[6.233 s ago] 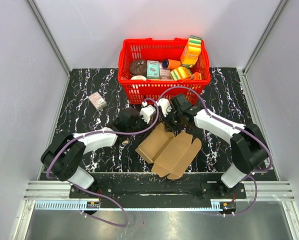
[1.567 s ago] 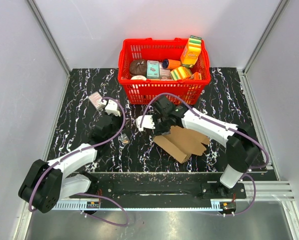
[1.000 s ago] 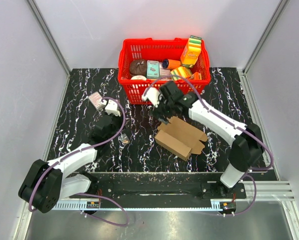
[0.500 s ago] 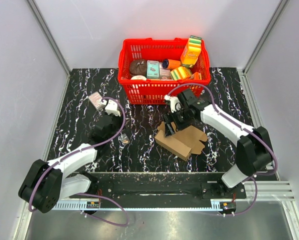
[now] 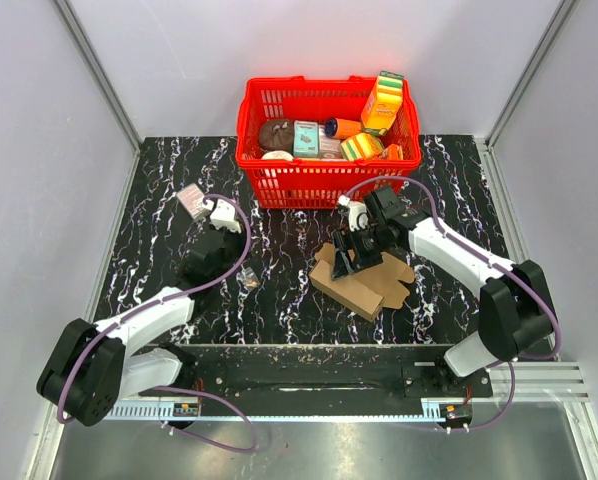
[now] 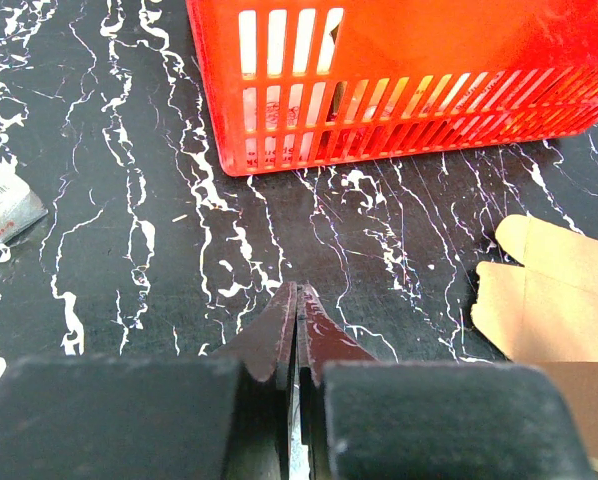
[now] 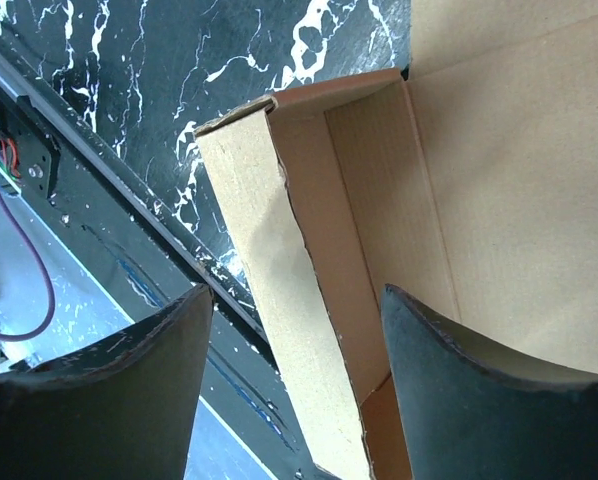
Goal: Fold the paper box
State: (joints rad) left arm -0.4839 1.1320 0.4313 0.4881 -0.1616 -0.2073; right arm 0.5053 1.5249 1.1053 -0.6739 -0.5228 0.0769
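The paper box (image 5: 371, 280) is brown cardboard, partly folded, lying on the black marble table in front of the red basket. My right gripper (image 5: 349, 262) hangs over its left end, pointing down. In the right wrist view the gripper (image 7: 297, 300) is open, and a raised side wall (image 7: 269, 250) of the box stands between the fingers without touching either. The flat panel (image 7: 509, 170) lies to the right. My left gripper (image 6: 297, 292) is shut on nothing, low over bare table left of the box (image 6: 554, 300).
The red basket (image 5: 324, 172) of printed packages stands at the back, close behind the box, and fills the top of the left wrist view (image 6: 429, 60). A small pinkish-grey box (image 5: 194, 202) lies at the left. A tiny scrap (image 5: 249, 283) lies mid-table.
My right gripper has come from the basket's front down onto the box's left end and narrowed slightly. The box has gone from spread out to partly folded. The left arm has drawn back to the left, away from the box.
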